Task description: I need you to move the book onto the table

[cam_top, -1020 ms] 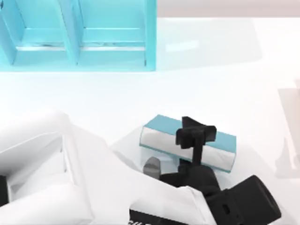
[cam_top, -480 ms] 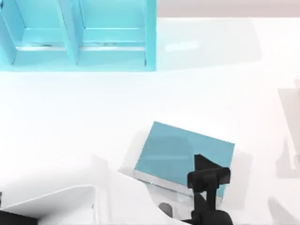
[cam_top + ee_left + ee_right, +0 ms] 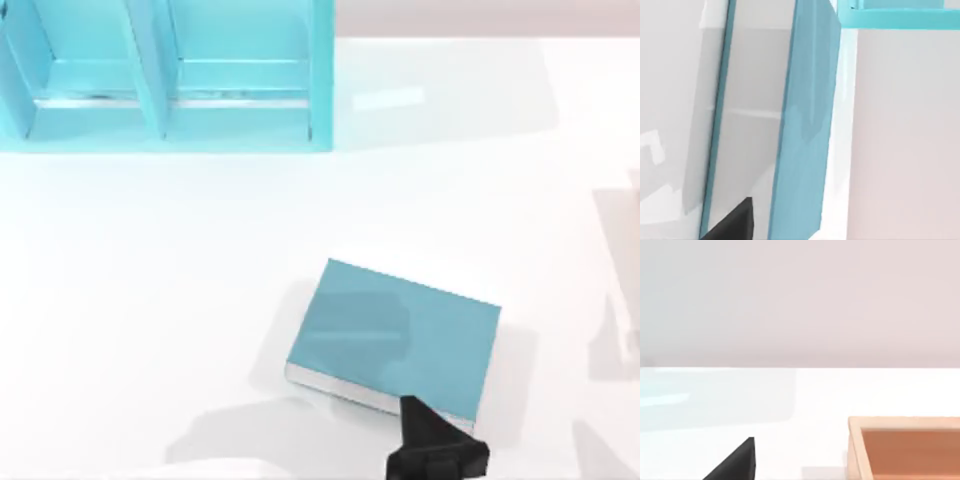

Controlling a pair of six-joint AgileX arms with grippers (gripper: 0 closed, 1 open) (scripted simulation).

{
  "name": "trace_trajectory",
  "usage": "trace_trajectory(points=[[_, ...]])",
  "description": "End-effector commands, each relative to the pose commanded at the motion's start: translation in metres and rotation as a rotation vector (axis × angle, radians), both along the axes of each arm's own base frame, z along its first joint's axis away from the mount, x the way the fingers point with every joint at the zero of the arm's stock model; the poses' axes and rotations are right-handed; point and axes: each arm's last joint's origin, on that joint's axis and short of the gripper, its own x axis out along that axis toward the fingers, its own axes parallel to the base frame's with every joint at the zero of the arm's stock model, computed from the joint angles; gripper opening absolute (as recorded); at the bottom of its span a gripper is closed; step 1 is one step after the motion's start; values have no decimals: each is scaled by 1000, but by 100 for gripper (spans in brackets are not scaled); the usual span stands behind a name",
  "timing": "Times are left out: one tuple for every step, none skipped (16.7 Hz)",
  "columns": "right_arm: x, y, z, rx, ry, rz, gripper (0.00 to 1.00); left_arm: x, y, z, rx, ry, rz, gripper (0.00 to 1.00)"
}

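Top view shows one book (image 3: 395, 335), a thick teal-blue hardcover, lying flat on the glossy white table (image 3: 150, 270), slightly rotated so its edges run at a slant to the table's sides. One strip of pale page edges shows along the book's near long side. It sits a little right of the table's middle, well apart from the single turquoise shelf unit (image 3: 165, 75) that stands at the far left corner; two open compartments of that unit can be counted, divided by one slanted wall. One dark gripper, the left gripper (image 3: 437, 455), is at the near edge of the top view, just beside the book's near right corner, its black tip overlapping that corner; whether its fingers are parted or closed cannot be told from above, nor whether it touches the book. From the left wrist view, the book (image 3: 805, 125) appears close up, with its teal cover and grey-white page block side by side, and one black fingertip (image 3: 735, 225) near the page edges. From the right wrist view, one black fingertip (image 3: 737, 462) of the right gripper hangs over bare table (image 3: 805, 400), with one orange-brown open box (image 3: 905, 445) nearby; its finger spacing cannot be told either.
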Motion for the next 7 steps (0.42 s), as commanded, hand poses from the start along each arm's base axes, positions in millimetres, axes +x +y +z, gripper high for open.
trace_trajectory(points=[[0, 0, 0, 0, 0, 0, 100, -5, 2, 2, 7, -7, 0, 100], [0, 0, 0, 0, 0, 0, 100, -8, 3, 3, 13, -14, -1, 100], [0, 0, 0, 0, 0, 0, 100, -11, 4, 5, 17, -19, -2, 100], [0, 0, 0, 0, 0, 0, 100, -13, 5, 6, 20, -23, -3, 100], [0, 0, 0, 0, 0, 0, 100, -14, 5, 6, 21, -26, -3, 100], [0, 0, 0, 0, 0, 0, 100, -14, 5, 6, 22, -26, -3, 100], [0, 0, 0, 0, 0, 0, 100, -14, 5, 6, 22, -26, -3, 100]])
